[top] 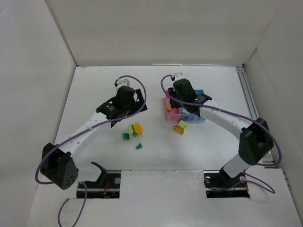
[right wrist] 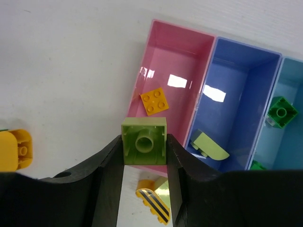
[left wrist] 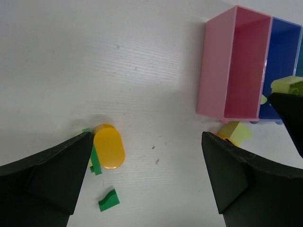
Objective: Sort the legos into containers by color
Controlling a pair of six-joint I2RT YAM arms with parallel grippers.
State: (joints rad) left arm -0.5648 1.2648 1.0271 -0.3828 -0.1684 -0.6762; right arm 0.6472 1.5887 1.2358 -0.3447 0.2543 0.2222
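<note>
1 pale yellow-green square plastic brick (right wrist: 143, 147) pinched by right gripper (right wrist: 145, 143).
Held at pink plastic bin (right wrist: 146, 66)'s near edge; left gripper (left wrist: 147, 138) spread wide.

Right wrist view: the pale yellow-green square plastic brick (right wrist: 144, 141) clamped in the right gripper (right wrist: 144, 147) hides part of the near wall of the pink plastic bin (right wrist: 180, 40). Below it, a yellow black-striped brick (right wrist: 152, 198) lies between the fingers. Left of the gripper, a rounded orange brick (right wrist: 14, 150) is cut off by the frame edge. Far right, the light blue plastic bin (right wrist: 289, 80) is cut off too.
</note>
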